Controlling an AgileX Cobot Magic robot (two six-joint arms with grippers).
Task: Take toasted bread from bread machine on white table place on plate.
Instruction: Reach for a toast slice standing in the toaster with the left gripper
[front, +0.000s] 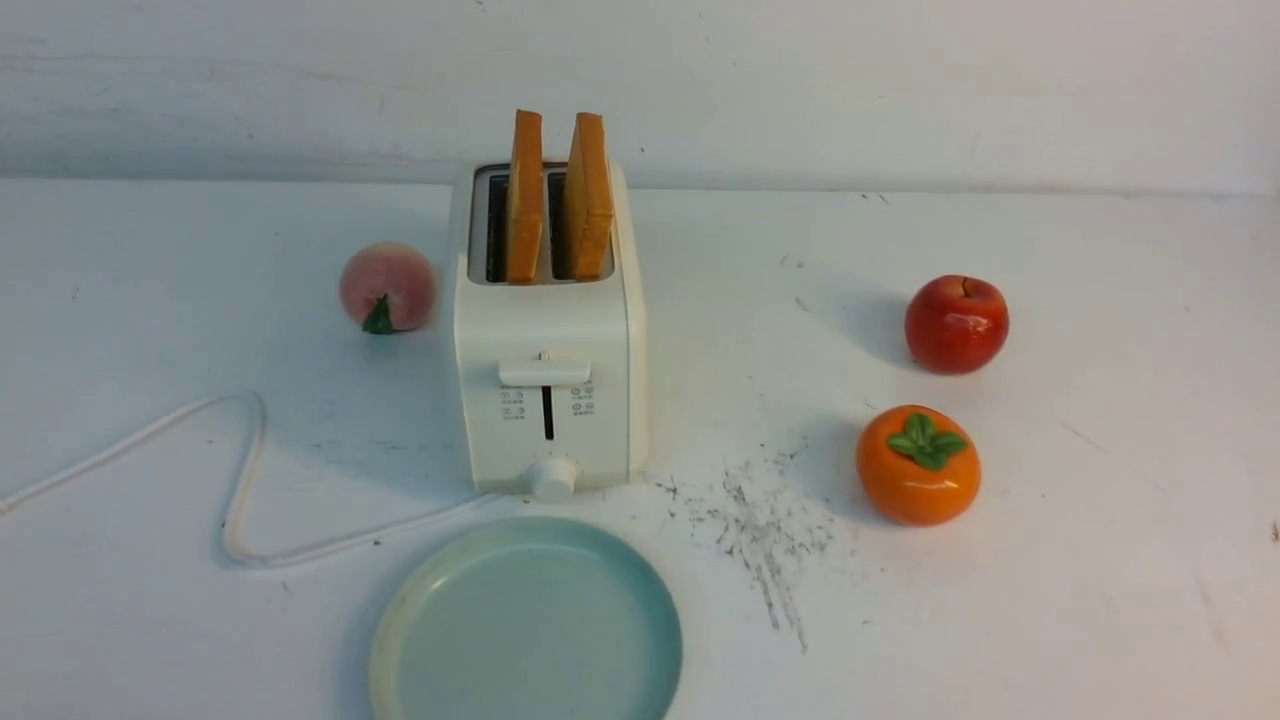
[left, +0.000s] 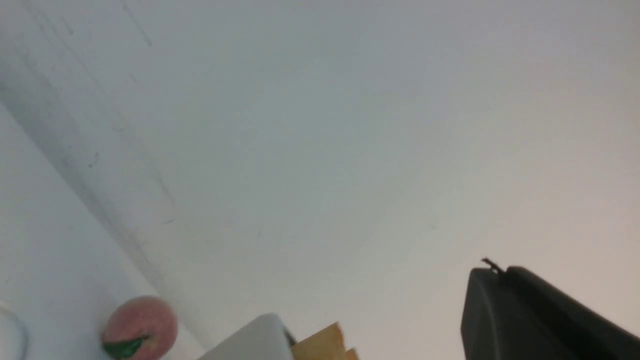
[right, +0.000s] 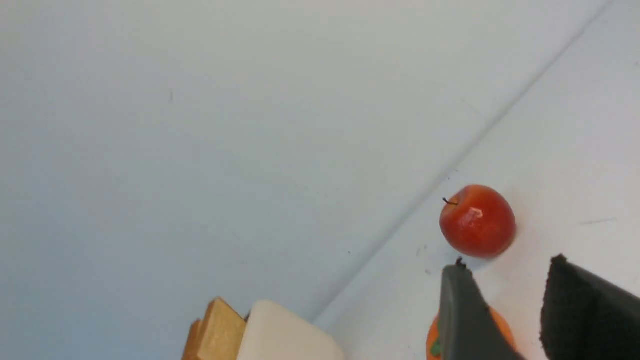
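Two slices of toasted bread (front: 525, 195) (front: 588, 195) stand upright in the slots of the cream bread machine (front: 548, 380) at the middle of the white table (front: 1050, 580). The pale blue-green plate (front: 525, 630) lies empty just in front of it. Neither arm shows in the front view. In the left wrist view my left gripper (left: 500, 272) has its dark fingers pressed together, shut on nothing, with a toast corner (left: 322, 345) off to one side. My right gripper (right: 506, 265) is open, and table and part of the orange persimmon show between its fingers.
A peach (front: 388, 287) lies left of the toaster. A red apple (front: 956, 324) and an orange persimmon (front: 918, 465) sit to the right. The white cord (front: 240, 480) loops across the left front. Dark scratch marks (front: 765, 530) lie right of the plate.
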